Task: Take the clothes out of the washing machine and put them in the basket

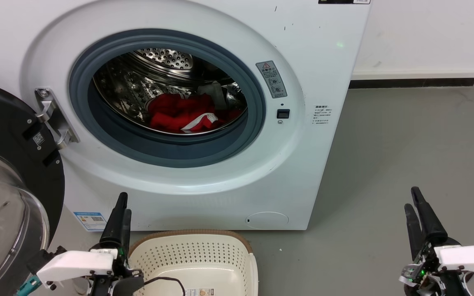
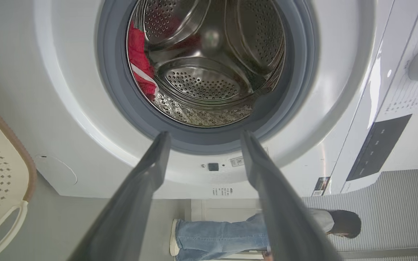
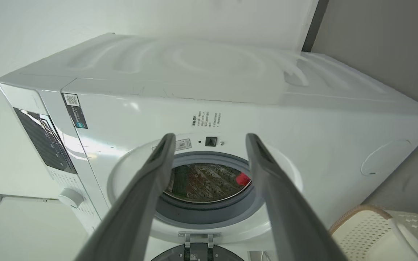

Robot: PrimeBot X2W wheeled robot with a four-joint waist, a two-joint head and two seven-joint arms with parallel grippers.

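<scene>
Washing machine [image 1: 204, 189]: white front-loader, round door [image 1: 10, 164] swung fully open to the left on a bright metal hinge [image 1: 54, 119]. The door has a black frame and a domed clear glass.

The mouth is open, ringed by a smooth grey rubber ring [image 1: 167, 152]. Behind it is the steel drum [image 1: 138, 82], shiny and perforated, with raised ribs.

Clothes [image 1: 179, 113]: a crumpled bright red heap with a white trim band, low in the drum toward its right. A pale cloth piece [image 1: 214, 92] rests against the top of the heap.

Basket [image 1: 191, 250]: cream plastic, with rounded corners, dotted holes and a brown rim. It sits on the floor [image 1: 385, 164] just in front of the machine's base, below the mouth. A thin black cable [image 1: 167, 280] from the left gripper's arm hangs over it.

Left gripper [image 1: 124, 202]: just beside the basket's left rim, between it and the door. In the left wrist view its fingers [image 2: 151, 170] stand spread apart and hold nothing.

Right gripper [image 1: 411, 197]: over smooth grey floor, well apart from the machine's right edge. Its fingers [image 3: 147, 181] are likewise parted and hold nothing.

Labels:
- A grey warning sticker [image 1: 271, 79] with a red triangle sits right of the mouth.
- A small text block [image 1: 322, 115] is further right.
- A blue-bordered label [image 1: 91, 220] is at the lower left front.
- A QR tag [image 1: 38, 139] is on the door frame.
- A paper label [image 1: 204, 292] lies on the basket bottom.
- All lettering is too small to read.

The left wrist view shows a person's legs [image 2: 223, 235] in blue jeans beyond the machine.
</scene>
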